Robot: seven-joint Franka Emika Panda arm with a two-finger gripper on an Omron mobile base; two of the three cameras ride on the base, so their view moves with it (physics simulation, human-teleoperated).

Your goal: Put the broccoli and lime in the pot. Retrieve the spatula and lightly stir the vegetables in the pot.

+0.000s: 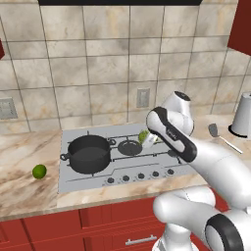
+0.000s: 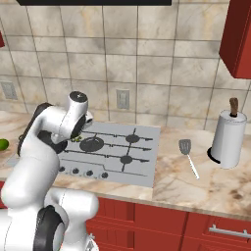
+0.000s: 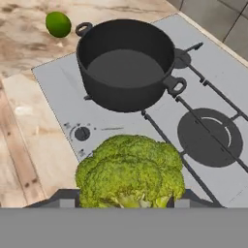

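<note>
My gripper [image 1: 149, 139] is shut on the broccoli [image 3: 130, 173], a lumpy green floret, and holds it above the stove's middle burners, right of the pot. In the hand view the broccoli covers the fingertips. The broccoli [image 1: 143, 136] also peeks out from behind my forearm in the left base view. The dark pot [image 1: 89, 154] stands empty on the front left burner, also seen as the pot [image 3: 126, 65]. On the counter left of the stove lies the lime [image 1: 39, 171], which is also the lime [image 3: 58, 23]. Right of the stove rests the spatula [image 2: 186, 148] with its grey blade toward the wall.
The grey stove top [image 1: 147, 169] has knobs along its front edge. A paper towel roll [image 2: 227, 139] stands at the far right near the spatula. The tiled wall carries an outlet [image 1: 142, 97]. Red cabinets hang at the upper right.
</note>
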